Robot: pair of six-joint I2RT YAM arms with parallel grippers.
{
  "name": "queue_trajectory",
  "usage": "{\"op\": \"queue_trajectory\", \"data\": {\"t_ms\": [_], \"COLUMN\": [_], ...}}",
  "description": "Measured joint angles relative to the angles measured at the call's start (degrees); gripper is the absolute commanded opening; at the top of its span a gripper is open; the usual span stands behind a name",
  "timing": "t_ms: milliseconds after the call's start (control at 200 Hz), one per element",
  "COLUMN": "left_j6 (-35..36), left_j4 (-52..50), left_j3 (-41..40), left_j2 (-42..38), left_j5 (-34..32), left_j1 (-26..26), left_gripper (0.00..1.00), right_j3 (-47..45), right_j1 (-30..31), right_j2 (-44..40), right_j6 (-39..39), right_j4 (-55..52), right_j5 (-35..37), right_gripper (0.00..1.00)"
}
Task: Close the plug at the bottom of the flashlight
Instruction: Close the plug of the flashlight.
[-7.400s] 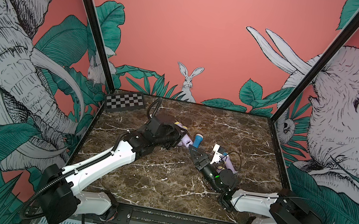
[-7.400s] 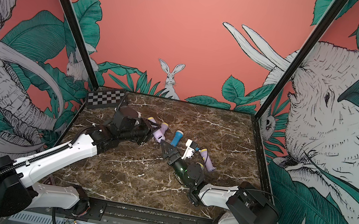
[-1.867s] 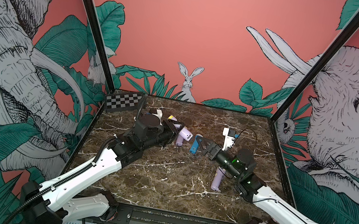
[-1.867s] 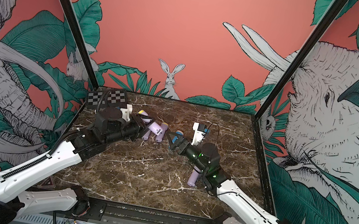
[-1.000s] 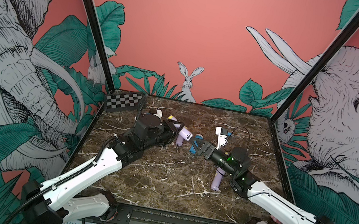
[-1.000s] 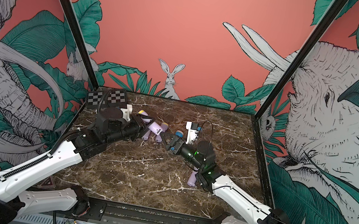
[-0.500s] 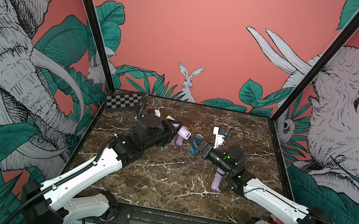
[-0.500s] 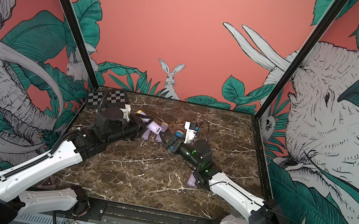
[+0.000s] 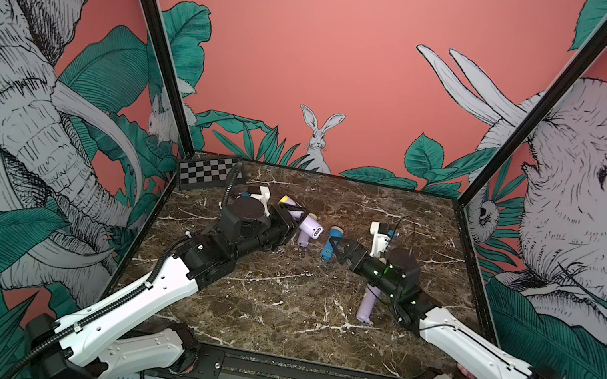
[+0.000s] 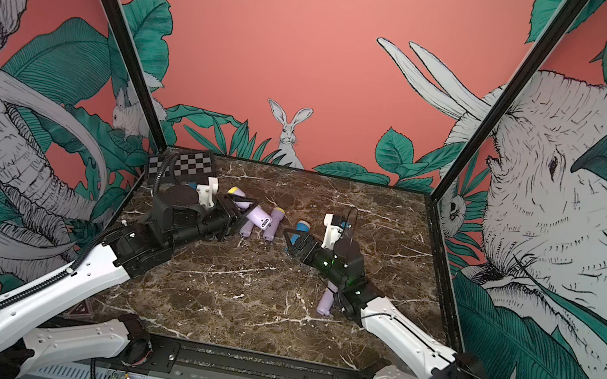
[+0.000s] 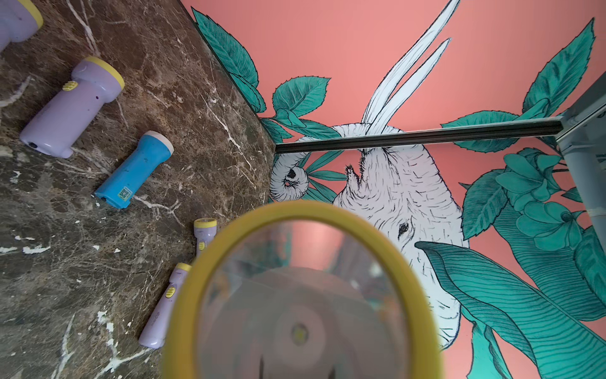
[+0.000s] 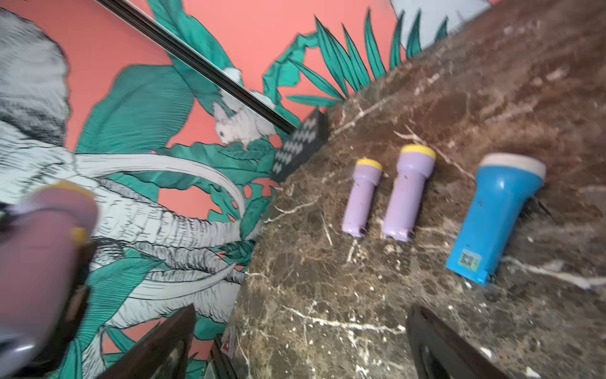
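Jaws of the left gripper (image 9: 295, 218) clamped tight on the lilac plastic flashlight with the yellow rim (image 9: 310, 229), held above the brown marble table (image 9: 292, 315) at eleven o'clock, butt end pointing four o'clock! Right gripper (image 9: 336, 245) gapes wide, empty, high above the blue plastic flashlight (image 10: 302, 226) at one o'clock.
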Motion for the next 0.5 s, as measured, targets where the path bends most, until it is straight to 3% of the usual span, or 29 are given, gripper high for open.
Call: {"op": "queue_trajectory", "data": {"t_ms": [210,350,500], "left_j6": [6.12,15.19,28.15], "left_j4": [-9.44,-19.85,-30.16], "left_j3": [1.92,7.04,14.34], "left_j2": [0.96,5.73,16.02], "left_j5": [-1.51,-3.87,-7.74], "left_j1": [2.73,7.65,11.26], "left_gripper": [0.0,0.0,0.0], "right_j3": [2.75,10.73,16.06], "right_j1": [-0.24,-0.31,-0.31], "right_j2": [-6.71,-10.36,-15.26], "right_j6": [-6.08,-14.16,-20.52], "right_j4": [-8.31,-22.43,-31.12], "right_j5": [1.09,4.37,6.14], "right_gripper": [0.99,0.99,0.99]}}
